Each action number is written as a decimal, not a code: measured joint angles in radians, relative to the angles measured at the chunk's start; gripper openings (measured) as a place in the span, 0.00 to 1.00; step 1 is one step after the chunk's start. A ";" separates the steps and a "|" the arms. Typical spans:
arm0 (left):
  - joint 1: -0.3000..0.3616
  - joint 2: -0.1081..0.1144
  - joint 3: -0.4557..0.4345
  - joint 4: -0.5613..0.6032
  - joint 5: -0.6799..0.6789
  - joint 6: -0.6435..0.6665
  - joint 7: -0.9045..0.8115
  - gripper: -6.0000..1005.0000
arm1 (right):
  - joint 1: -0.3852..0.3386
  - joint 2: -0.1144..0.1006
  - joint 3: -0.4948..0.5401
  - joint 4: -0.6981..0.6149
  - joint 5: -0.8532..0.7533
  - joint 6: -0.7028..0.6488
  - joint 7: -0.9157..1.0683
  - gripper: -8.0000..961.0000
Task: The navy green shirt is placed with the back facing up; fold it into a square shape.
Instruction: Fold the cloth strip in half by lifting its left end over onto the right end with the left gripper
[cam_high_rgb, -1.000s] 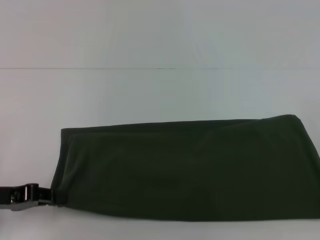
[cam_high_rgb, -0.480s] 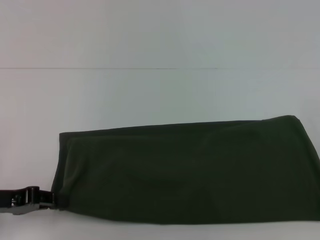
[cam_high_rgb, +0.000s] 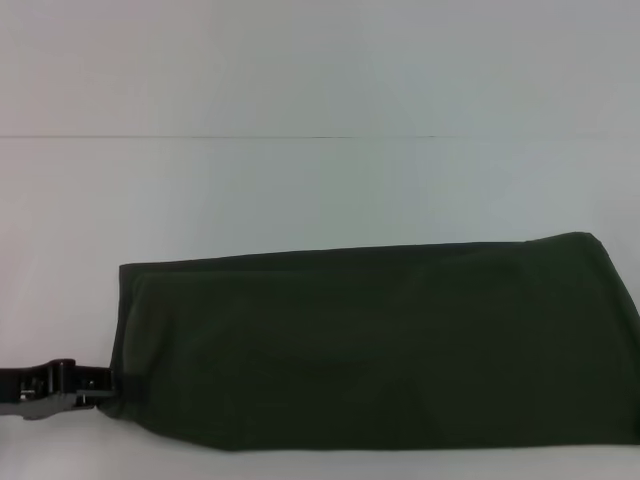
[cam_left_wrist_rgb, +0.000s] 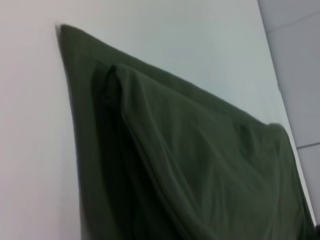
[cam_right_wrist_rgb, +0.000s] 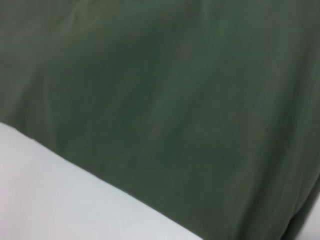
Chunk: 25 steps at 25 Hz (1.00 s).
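Head view: one folded navy green shirt (cam_high_rgb: 380, 340) (plain side up), one left hand (cam_high_rgb: 95, 390) at its corner

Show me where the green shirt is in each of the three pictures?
Head view: the navy green shirt lies folded into a long band across the lower half, running off the right edge.
Left wrist view: it fills the middle and lower right, one corner near the top left.
Right wrist view: it covers nearly everything.
Shared landmark: the white table, bare beside the shirt in every view.

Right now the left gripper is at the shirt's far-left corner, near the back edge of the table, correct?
Not quite. The left gripper is at the near-left corner of the navy green shirt, by the table's front edge, as the head view shows.
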<state>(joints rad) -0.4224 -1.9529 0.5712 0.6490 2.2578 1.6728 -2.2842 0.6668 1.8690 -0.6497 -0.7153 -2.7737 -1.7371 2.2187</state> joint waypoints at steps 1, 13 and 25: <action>0.000 0.001 -0.004 0.001 0.000 0.000 -0.002 0.13 | 0.003 0.002 -0.001 -0.001 -0.008 -0.002 0.005 0.13; 0.012 0.020 -0.107 0.042 0.000 0.004 -0.004 0.57 | 0.011 -0.003 0.019 -0.154 -0.016 -0.107 0.069 0.67; -0.003 0.029 -0.185 0.044 -0.012 0.006 0.005 0.82 | -0.014 0.006 0.167 -0.259 0.270 -0.109 -0.059 0.79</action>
<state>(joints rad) -0.4257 -1.9240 0.3867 0.6934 2.2460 1.6785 -2.2787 0.6530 1.8752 -0.4827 -0.9741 -2.5038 -1.8462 2.1595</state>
